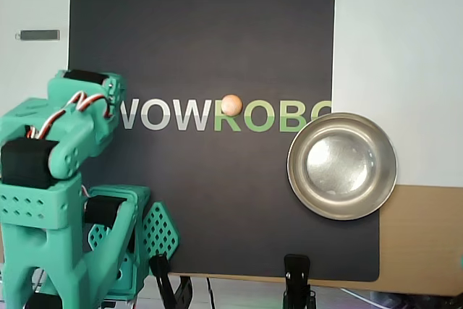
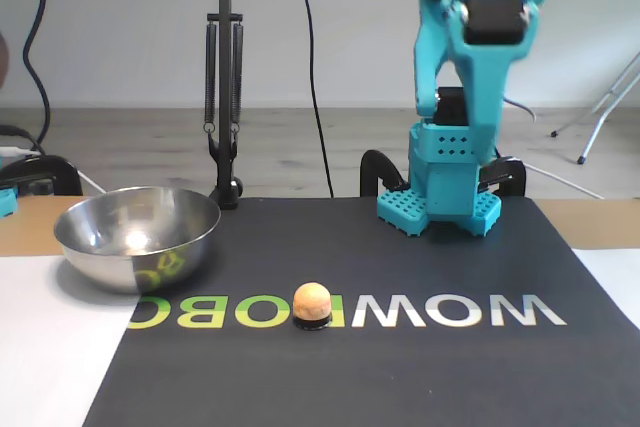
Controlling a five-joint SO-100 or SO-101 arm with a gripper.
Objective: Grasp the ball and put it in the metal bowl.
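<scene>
The peach-orange ball [image 1: 231, 105] rests on the black mat's lettering, seated on a small dark ring in the fixed view [image 2: 311, 299]. The metal bowl [image 1: 296, 179] stands empty at the mat's right edge in the overhead view, and to the left of the ball in the fixed view [image 2: 130, 259]. My teal arm [image 1: 65, 142] is raised over its base. The gripper [image 2: 479, 147] hangs pointing down, high above the mat and well away from the ball. Its fingers read as one piece with no gap and hold nothing.
The arm's base [image 2: 440, 197] sits at the mat's edge. A black clamp post [image 2: 224, 97] rises behind the bowl, and a clamp foot [image 1: 296, 280] grips the table edge. A small grey bar [image 1: 37, 35] lies on the white surface.
</scene>
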